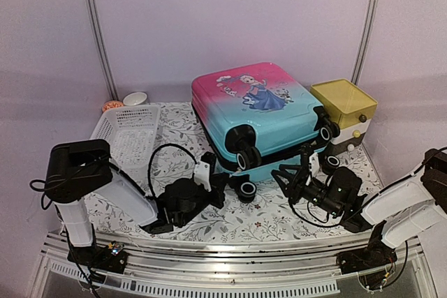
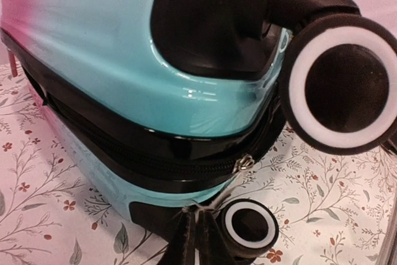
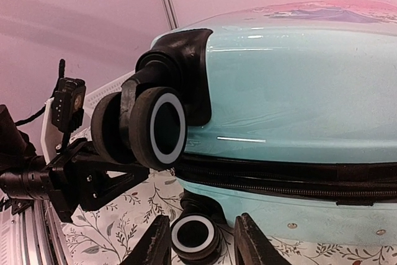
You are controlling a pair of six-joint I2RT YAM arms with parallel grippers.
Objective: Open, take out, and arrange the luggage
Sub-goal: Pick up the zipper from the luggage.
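The luggage [image 1: 258,113] lies flat on the floral table, pink fading to turquoise, its wheels facing the arms. In the left wrist view its black zipper band [image 2: 124,153] runs round the turquoise shell [image 2: 124,60]. My left gripper [image 2: 195,211] is shut on the silver zipper pull [image 2: 219,194], which hangs from the slider at the near corner beside a lower wheel [image 2: 251,226]. In the top view the left gripper [image 1: 211,178] touches the case's front left corner. My right gripper [image 3: 201,240] is open, its fingers [image 3: 155,243] in front of the case, between the two lower wheels; it shows again as the right gripper [image 1: 290,172].
A white perforated basket [image 1: 129,134] stands left of the case. A yellow-topped drawer box [image 1: 346,106] sits against its right side. A white bowl [image 1: 135,98] and an orange item [image 1: 112,105] lie at the back left. The left arm [image 3: 62,172] shows in the right wrist view.
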